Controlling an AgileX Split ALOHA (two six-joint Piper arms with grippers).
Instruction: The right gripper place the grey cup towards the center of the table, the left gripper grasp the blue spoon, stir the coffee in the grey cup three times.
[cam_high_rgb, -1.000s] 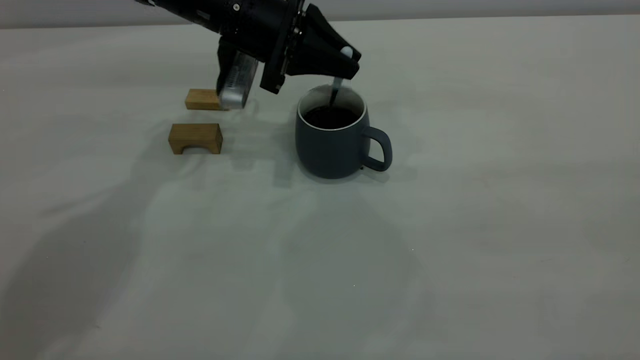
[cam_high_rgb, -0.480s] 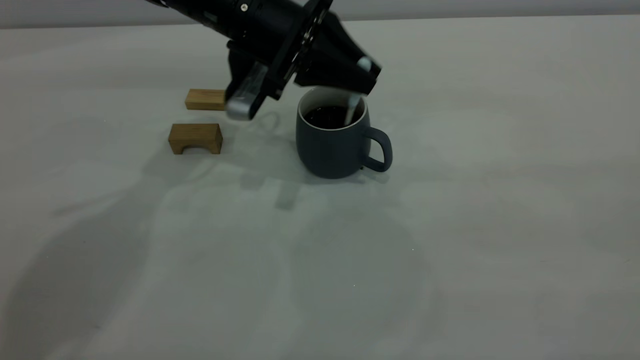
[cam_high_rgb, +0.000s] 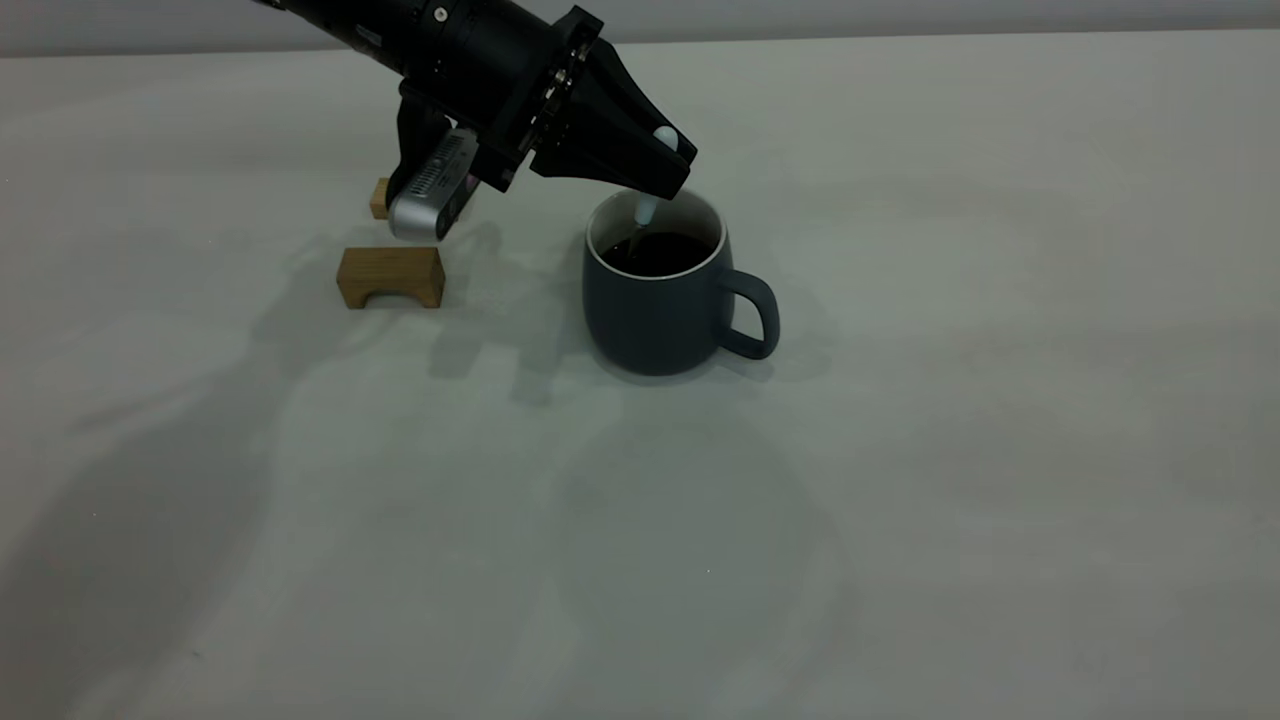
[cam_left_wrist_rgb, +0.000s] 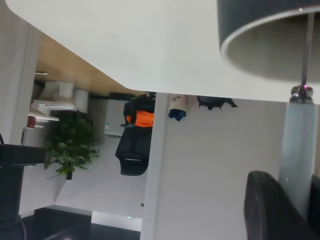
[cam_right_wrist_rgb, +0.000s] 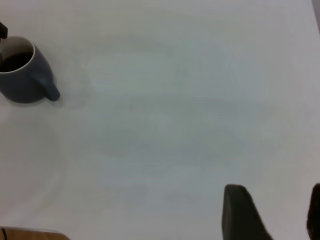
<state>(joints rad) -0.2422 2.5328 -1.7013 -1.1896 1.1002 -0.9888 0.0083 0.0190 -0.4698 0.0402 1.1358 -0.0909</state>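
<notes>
Stirring step in hand. Left end effector (cam_high_rgb: 668, 165) hangs just above the cup (cam_high_rgb: 655, 300), fingers clamped on the pale handle of the spoon (cam_high_rgb: 648, 208); the metal neck runs down past the white rim and the bowl sits in the coffee (cam_high_rgb: 660, 252), toward the side away from the handle loop. Cup stands upright near mid-counter (cam_high_rgb: 950, 420), its handle pointing toward the right arm's side. Two wooden blocks (cam_high_rgb: 391, 277) lie beside it under the left arm, clear of the work. Right end effector (cam_right_wrist_rgb: 272, 212) is parked well apart from the cup, fingers spread, nothing between them. To stir well, I judge: keep the circles small and inside the rim, hold the spoon near upright, and keep the bowl off the wall (a push there could slide or tip the cup, since nothing steadies it). Slow sweeps, steady depth, so the coffee does not slop over.
</notes>
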